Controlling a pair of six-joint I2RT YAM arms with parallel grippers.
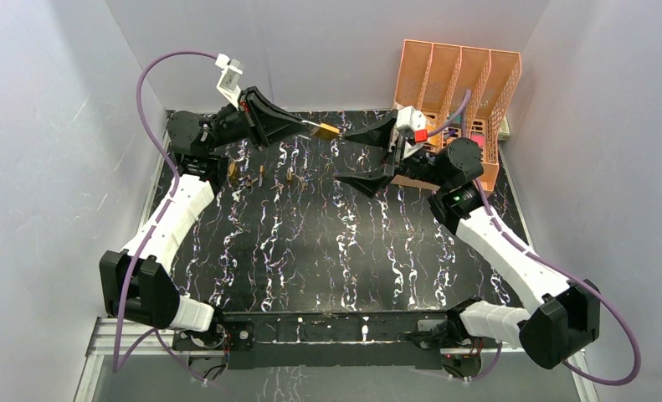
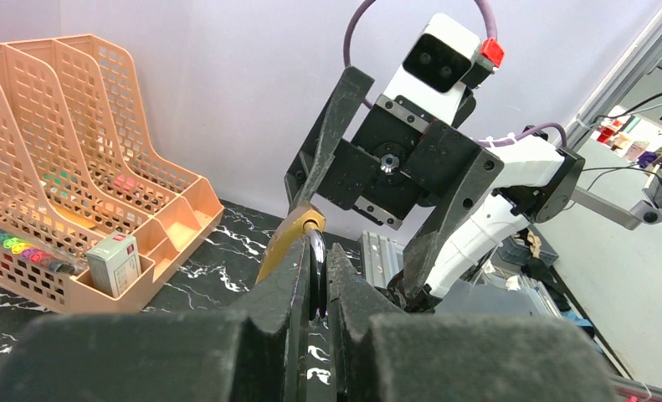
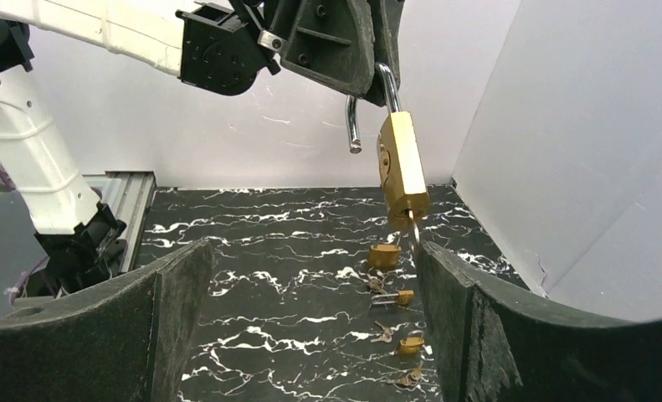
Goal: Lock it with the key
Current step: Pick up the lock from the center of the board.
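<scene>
left gripper (image 1: 305,126): clamped on the padlock's steel loop, with a finger on each side of it. The left wrist view shows only a narrow slit between the fingers.
padlock (image 3: 402,167): brass, held in the air over the far middle of the table. In the right wrist view it hangs body-down from the left gripper.
shackle (image 3: 351,126): open — its short leg is out of the brass body, while the long leg runs up into the left gripper.
key (image 3: 413,236): a thin metal piece pokes out below the padlock's underside. It is too small to tell more.
right gripper (image 1: 342,157): wide open and holding nothing. Its fingers are spread and point at the padlock, with the upper fingertip just beside the brass body. Whether it touches cannot be told.
table (image 1: 310,268): black with white veining; both arms reach over it toward the back wall.
spare locks (image 3: 383,255): several small brass padlocks and loose keys lie on the table below the raised padlock, apart from both grippers.
file rack (image 2: 76,167): orange mesh with several compartments, at the far right corner of the table behind the right arm.
markers (image 2: 22,247): a row of coloured caps low in one compartment of the file rack.
small box (image 2: 114,264): stands upright in the neighbouring compartment — pale, with a red spot on top.
</scene>
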